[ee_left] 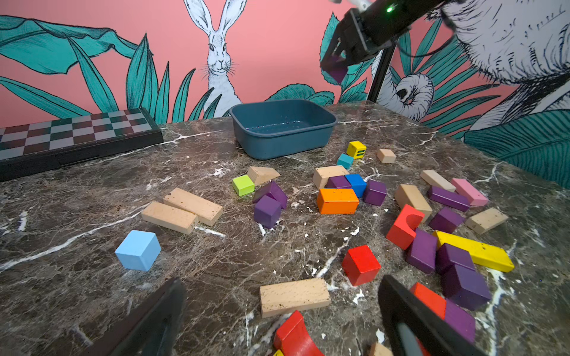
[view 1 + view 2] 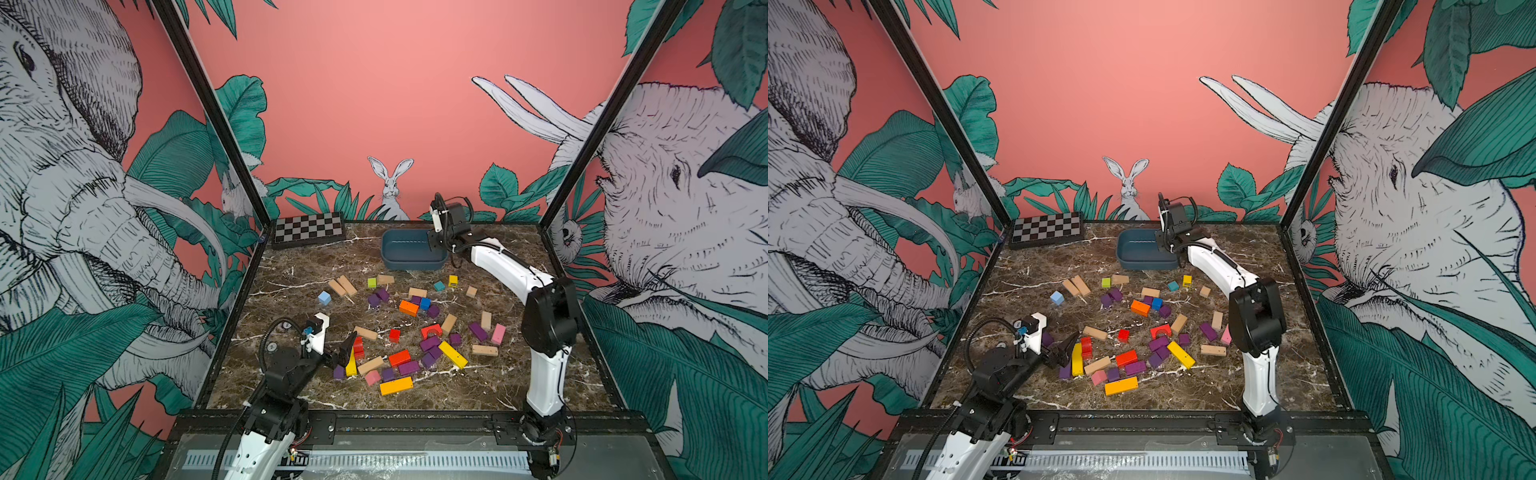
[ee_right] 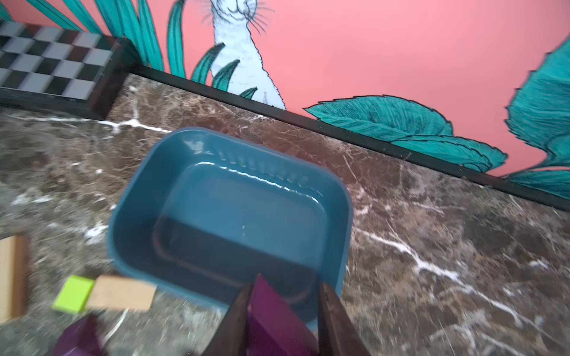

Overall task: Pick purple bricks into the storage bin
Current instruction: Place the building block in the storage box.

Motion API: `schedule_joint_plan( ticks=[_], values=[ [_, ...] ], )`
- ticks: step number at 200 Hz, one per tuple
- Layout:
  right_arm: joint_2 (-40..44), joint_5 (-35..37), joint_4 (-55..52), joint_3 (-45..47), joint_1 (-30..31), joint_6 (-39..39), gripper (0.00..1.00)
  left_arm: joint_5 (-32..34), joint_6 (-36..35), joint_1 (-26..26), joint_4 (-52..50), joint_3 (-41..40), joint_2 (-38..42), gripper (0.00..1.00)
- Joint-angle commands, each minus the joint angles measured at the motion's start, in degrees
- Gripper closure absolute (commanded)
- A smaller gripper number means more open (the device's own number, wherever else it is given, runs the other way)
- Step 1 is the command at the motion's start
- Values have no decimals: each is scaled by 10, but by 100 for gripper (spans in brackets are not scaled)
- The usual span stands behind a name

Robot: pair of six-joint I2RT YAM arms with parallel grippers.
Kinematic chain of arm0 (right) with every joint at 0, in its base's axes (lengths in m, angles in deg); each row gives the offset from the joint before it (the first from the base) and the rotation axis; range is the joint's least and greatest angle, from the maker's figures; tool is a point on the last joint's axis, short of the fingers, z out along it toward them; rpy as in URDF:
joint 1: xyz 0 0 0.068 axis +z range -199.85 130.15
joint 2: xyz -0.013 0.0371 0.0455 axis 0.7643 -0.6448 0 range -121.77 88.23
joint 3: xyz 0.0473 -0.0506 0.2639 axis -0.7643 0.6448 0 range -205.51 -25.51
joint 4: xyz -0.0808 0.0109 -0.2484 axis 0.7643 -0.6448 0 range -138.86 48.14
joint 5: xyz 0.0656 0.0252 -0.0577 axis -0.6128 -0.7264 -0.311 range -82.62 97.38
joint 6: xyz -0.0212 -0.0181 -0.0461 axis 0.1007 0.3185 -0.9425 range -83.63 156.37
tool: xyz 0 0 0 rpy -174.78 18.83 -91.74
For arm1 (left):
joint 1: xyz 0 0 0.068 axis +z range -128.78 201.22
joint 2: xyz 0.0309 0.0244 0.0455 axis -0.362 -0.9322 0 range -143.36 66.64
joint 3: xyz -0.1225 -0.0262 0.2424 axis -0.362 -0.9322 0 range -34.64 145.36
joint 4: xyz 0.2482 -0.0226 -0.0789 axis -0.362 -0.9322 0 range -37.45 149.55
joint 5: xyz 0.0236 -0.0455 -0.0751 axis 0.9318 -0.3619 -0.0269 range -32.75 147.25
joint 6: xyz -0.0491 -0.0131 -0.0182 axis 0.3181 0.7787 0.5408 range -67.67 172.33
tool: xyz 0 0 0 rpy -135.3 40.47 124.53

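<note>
Near the front left of the marble-patterned tabletop point(image 2: 291, 291), the left hand point(image 2: 345, 348) hangs low, fingers spread as wide as they go and holding nothing. It is just beside a yellow bar point(image 2: 351, 365) and a red block point(image 2: 358, 347). A close from there would likely catch the wrong colour or shove neighbours aside, since the blocks lie packed edge to edge

Across the middle, the purple bricks point(image 2: 409, 367) sit scattered among orange, tan and pink pieces. All are painted or bare wood, mostly cubes and short bars, on a hard, smooth surface where a nudged block should slide easily

Further back, the storage bin point(image 2: 405, 259) stands empty: smooth, slightly glossy blue-grey plastic with rounded corners, probably light enough to skid if bumped

At its right end, the right hand point(image 3: 285, 292) is closed on one tilted brick point(image 3: 274, 320), pinched partly on a corner. The wrist view puts it over the bin's near wall, not the middle. Let go there, it might clip the rim and bounce out, or it might pivot and slip from the grip
</note>
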Motion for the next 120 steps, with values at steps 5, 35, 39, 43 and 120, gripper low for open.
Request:
schedule_joint_plan(
  ticks=[5, 35, 39, 43, 120],
  values=[
    [-72, -10, -3, -52, -12, -11, 87, 4, 3, -2, -7, -5, 6, 1],
    [-133, -7, 25, -100, -21, -13, 87, 4, 3, -3, -5, -6, 5, 1],
    [-141, -7, 26, -106, -23, -14, 87, 4, 3, -3, -5, -5, 5, 1],
    [-149, -7, 27, -114, -24, -14, 87, 5, 3, -3, -5, -5, 5, 1],
    [-275, -7, -30, -269, -39, -38, 84, 5, 2, -2, -5, -5, 5, 1]
  ],
)
